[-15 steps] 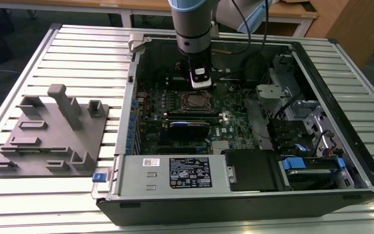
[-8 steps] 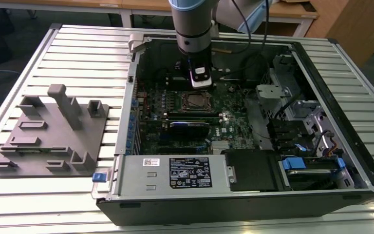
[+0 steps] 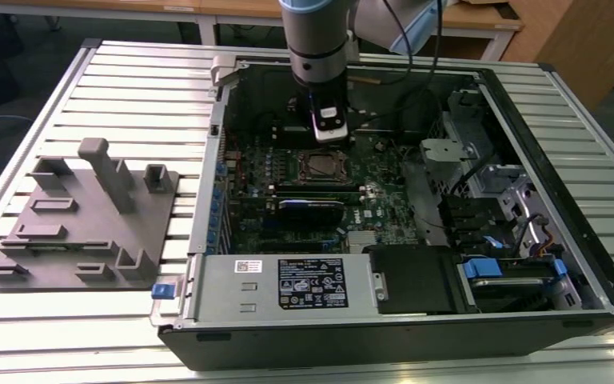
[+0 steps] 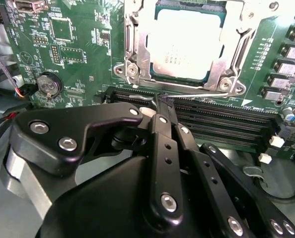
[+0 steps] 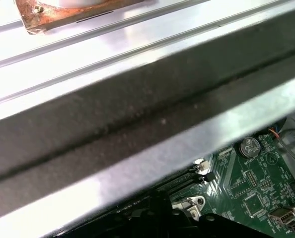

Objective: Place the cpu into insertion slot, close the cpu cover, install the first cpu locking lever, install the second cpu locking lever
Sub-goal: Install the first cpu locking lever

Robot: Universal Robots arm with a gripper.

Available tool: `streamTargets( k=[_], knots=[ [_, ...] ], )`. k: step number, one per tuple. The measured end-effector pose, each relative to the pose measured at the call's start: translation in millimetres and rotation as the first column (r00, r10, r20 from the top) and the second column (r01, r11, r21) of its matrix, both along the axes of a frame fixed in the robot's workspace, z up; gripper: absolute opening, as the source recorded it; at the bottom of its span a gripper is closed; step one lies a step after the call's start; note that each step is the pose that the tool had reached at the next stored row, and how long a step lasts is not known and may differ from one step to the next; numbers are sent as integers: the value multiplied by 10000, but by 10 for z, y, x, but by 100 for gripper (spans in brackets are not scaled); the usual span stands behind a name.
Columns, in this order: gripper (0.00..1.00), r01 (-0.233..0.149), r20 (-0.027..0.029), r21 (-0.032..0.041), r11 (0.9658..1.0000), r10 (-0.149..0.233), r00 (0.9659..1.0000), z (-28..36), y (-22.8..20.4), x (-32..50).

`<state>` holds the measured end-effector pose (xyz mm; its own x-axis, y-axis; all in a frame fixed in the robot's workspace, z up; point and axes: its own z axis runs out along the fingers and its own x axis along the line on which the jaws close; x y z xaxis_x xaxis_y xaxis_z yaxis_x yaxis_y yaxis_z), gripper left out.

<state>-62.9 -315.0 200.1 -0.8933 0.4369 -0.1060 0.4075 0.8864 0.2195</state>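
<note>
The cpu [image 4: 184, 42] lies flat in the insertion slot [image 4: 129, 69], its silver top showing through the window of the cpu cover [image 4: 137, 49], which is folded down over it. A thin silver locking lever [image 4: 202, 92] runs along the socket's edge nearest my gripper. My gripper [image 4: 162, 99] is shut, its black fingertips pressed together right at this lever rod; I cannot tell whether they touch it. In the exterior view my gripper [image 3: 329, 132] hangs inside the open computer case, just behind the socket [image 3: 322, 166].
Long black memory slots [image 4: 227, 124] and a coin battery [image 4: 48, 85] flank the socket. The case wall [image 5: 137, 124] passes close by the wrist. A grey fixture plate [image 3: 83, 224] lies at the exterior view's left. A labelled metal box [image 3: 285, 284] fills the case front.
</note>
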Motion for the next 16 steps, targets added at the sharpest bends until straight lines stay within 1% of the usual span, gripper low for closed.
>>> streamTargets(
  k=[1, 5, 6, 7, 10, 13, 16],
  knots=[
    [11, 0, -1, -1, 10000, 0, 10000, 0, 6, -1],
    [11, -1, 1, 1, 10000, 1, 10000, 0, 7, -1],
    [11, 0, 14, 2, 10000, 0, 10000, 0, 7, -1],
    [11, 1, 46, 0, 10000, -1, 10000, 0, 7, -1],
    [11, 0, 177, 0, 10000, 0, 9998, -2, 7, -4],
    [11, 0, 242, 0, 10000, 0, 9997, -2, 7, -13],
    [11, 0, 389, 1, 10000, 0, 9992, -3, 6, -20]
  ],
)
